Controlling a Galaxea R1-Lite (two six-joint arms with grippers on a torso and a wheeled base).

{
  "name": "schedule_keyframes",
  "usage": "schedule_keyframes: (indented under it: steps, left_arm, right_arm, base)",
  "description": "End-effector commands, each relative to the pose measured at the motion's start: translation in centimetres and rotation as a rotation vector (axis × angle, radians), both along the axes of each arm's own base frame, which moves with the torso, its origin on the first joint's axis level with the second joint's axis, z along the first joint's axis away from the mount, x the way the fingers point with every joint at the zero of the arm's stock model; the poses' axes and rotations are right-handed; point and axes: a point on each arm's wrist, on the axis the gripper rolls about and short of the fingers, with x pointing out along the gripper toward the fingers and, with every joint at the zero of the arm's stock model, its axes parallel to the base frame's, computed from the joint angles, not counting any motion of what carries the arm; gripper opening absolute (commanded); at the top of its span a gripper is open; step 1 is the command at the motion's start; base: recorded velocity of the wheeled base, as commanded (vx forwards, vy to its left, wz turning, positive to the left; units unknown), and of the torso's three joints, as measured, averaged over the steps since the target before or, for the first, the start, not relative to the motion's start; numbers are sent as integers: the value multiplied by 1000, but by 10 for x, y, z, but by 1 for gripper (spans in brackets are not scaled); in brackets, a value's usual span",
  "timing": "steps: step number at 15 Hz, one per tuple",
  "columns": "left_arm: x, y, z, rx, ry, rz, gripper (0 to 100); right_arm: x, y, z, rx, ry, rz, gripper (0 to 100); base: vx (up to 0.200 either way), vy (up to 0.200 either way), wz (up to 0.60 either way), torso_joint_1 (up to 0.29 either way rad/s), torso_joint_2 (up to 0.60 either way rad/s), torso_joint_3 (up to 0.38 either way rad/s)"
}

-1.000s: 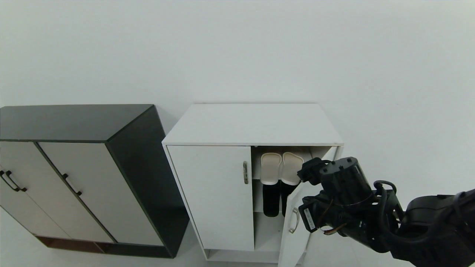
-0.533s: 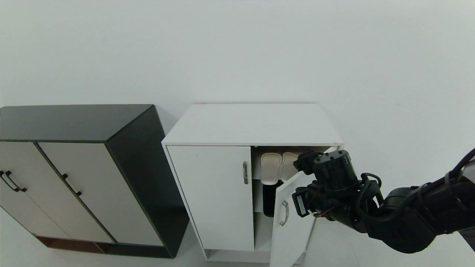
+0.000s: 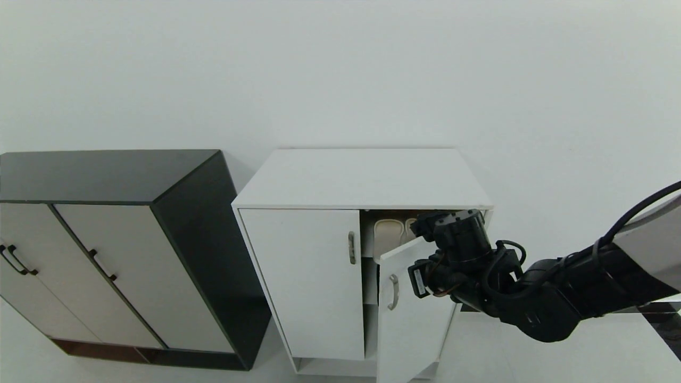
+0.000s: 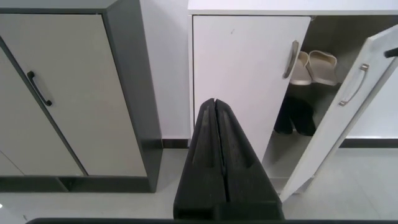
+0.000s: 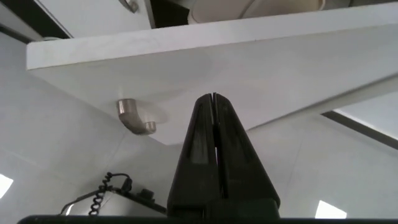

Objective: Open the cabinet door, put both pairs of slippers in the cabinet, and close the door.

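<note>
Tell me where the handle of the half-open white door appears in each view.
Head view: handle on the half-open door's free edge, below the beige slippers.
Left wrist view: handle on that door, beside the slippers.
Right wrist view: handle seen end-on, close to the shut right claw.
Shared landmark: the beige slippers, in all three.

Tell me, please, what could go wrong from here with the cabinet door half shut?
1. The right gripper, shut, sits near the top edge of the door; pushing there, it might slide off over the edge.
2. The white slippers lie close to the front of the cabinet, so the door may catch their ends and stop ajar.
</note>
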Motion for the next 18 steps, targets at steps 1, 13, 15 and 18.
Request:
schedule_keyframes:
  steps: [1,13,15,18]
  left_arm:
    - [0,0,0,0,1,1,0]
    - [0,0,0,0,1,1,0]
    - [0,0,0,0,1,1,0]
    - [0,0,0,0,1,1,0]
  right_arm:
    - [6,5,-7,-7,8,0,0]
    - [49,21,-8,39,-48,-34,0]
    - [57,20,-10,45,-53,-47,0]
    - [66,21,-15,53,-52,-48,0]
  base:
    - [0,0,0,0,0,0]
    - [0,0,0,0,0,0]
    - [0,0,0,0,0,0]
    - [0,0,0,0,0,0]
